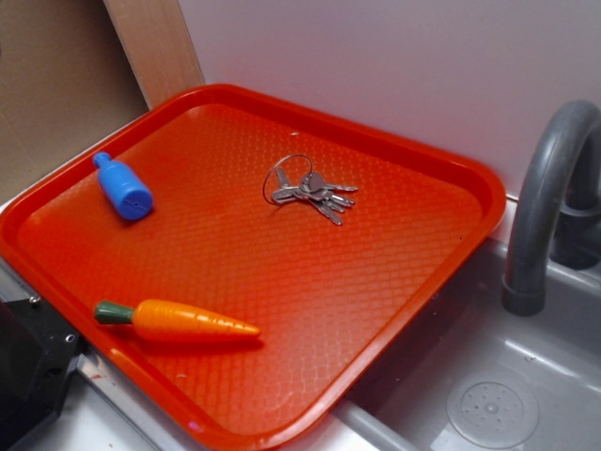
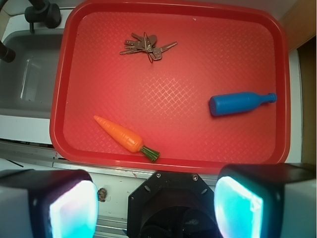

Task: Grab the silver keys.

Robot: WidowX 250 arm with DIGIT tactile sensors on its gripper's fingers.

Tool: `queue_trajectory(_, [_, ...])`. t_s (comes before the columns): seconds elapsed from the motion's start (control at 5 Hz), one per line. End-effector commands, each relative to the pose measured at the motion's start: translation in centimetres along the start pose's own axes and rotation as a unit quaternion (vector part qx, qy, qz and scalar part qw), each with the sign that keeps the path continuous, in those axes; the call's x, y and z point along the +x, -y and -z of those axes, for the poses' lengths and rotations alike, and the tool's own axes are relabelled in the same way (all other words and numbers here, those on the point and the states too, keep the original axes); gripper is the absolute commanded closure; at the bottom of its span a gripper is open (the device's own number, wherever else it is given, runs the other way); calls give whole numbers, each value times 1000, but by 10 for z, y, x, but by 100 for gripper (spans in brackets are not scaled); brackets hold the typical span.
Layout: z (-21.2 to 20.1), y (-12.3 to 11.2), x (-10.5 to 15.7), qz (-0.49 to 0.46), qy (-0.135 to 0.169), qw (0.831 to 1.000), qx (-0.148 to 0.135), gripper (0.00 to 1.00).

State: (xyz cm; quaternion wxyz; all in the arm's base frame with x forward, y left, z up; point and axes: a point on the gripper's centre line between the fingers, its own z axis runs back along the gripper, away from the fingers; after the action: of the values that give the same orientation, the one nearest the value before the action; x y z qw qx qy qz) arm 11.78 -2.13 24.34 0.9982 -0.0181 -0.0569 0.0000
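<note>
A: What surrounds the bunch of thin silver keys [image 2: 146, 46] on the red textured plastic tray [image 2: 163, 148]?

B: Bare tray floor on every side. The orange toy carrot with a green stub [image 2: 126, 138] and the blue plastic toy bottle [image 2: 240, 103] lie well apart. The grey curved faucet [image 1: 545, 202] stands beyond the raised rim.

Toy carrot [image 1: 178, 320], blue bottle [image 1: 123, 188] on red tray [image 1: 310, 282]; sink [image 1: 488, 395] beside.

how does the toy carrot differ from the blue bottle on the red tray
The orange plastic toy carrot with a green stem tapers to a point; the blue plastic toy bottle is a blunt cylinder with a narrow neck. The carrot is two-coloured, the bottle all blue. The carrot looks slightly longer. Both lie on their sides on the red plastic tray.
</note>
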Motion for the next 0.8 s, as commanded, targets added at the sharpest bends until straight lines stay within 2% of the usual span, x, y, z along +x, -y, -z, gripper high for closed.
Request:
queue_trajectory(0.0, [0,0,0,0,0,1000,0,0])
queue_trajectory(0.2, [37,33,43,64,28,998,-3,0])
queue_trajectory(0.4, [72,72,87,77,10,997,-22,0])
queue_trajectory(0.6, [120,95,124,66,-9,998,6,0])
